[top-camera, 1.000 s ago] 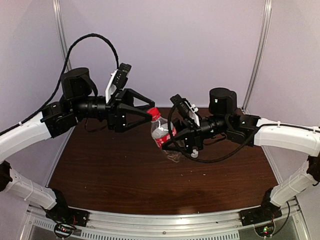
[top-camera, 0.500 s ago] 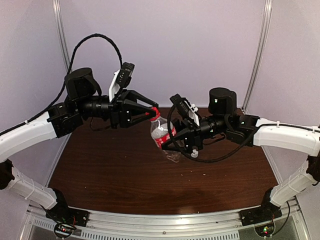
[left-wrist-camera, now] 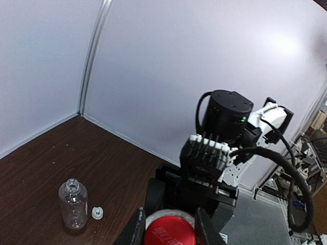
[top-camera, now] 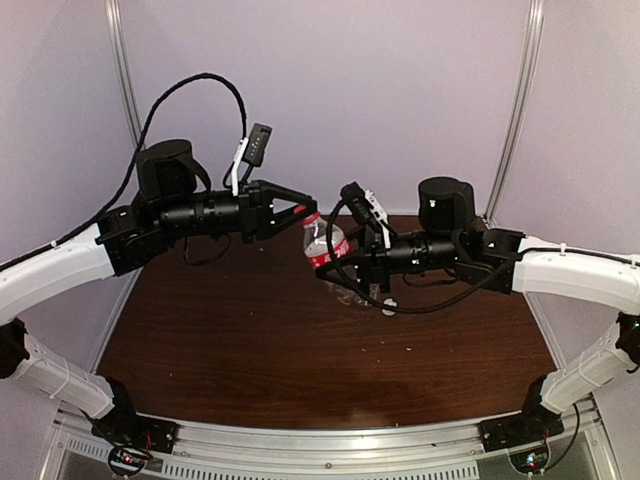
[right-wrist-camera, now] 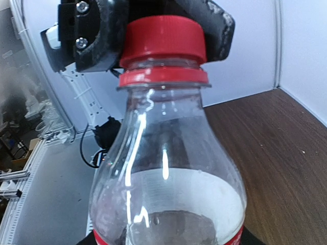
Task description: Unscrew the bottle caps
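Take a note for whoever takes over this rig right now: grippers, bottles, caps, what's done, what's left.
Left gripper: shut on the red cap.
Right gripper: holds the labelled bottle, tilted.
Unlabelled bottle: stands open on the table, white cap lying beside it.
Done: white cap is off.
Left: red cap, on its neck and not yet unscrewed.

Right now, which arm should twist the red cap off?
Left: the left gripper clamps the red cap, while the right gripper grips the red-labelled bottle by its body, steadying it.
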Robot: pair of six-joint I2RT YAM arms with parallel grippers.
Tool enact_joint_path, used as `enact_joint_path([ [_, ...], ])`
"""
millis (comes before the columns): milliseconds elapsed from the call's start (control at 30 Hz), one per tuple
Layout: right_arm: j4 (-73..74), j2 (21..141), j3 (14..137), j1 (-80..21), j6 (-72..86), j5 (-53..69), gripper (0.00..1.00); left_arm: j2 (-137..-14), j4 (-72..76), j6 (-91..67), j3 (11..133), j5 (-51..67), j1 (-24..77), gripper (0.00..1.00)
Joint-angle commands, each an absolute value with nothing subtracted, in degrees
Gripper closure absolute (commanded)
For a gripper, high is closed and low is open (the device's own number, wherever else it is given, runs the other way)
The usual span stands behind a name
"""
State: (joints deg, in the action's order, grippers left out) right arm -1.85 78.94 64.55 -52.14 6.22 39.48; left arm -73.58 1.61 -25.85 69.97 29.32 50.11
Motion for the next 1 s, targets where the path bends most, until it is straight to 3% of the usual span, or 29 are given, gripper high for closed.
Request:
enact_joint_path([
  [0, 0.8, 77.4, 65.3, -51.7, 6.8, 18.5, 0.64, -73.5, -3.2, -32.5, 72.5, 10.7, 52.5, 0.89],
  [133, 1.6, 78.0, 65.2, -51.7, 7.0, 12.1, 0.64, -74.6, -8.0, -33.2, 74.9, 1.4, 54.6, 0.85],
  [500, 0.2, 75.2, 62.1, -51.6, 6.1, 15.7, 0.64, -74.0, -4.9, -30.4, 73.7, 5.9, 54.5, 0.44],
  [700, -2.4, 73.4, 60.3, -51.3, 4.5, 23.3, 0.64, -72.2, -4.5, -24.3, 73.2, 17.1, 52.8, 0.22],
  [967, -5.9, 74.2, 60.4, -51.2, 4.3, 43.2, 0.64, -71.0, -2.5, -17.9, 71.9, 34.5, 50.3, 0.16],
])
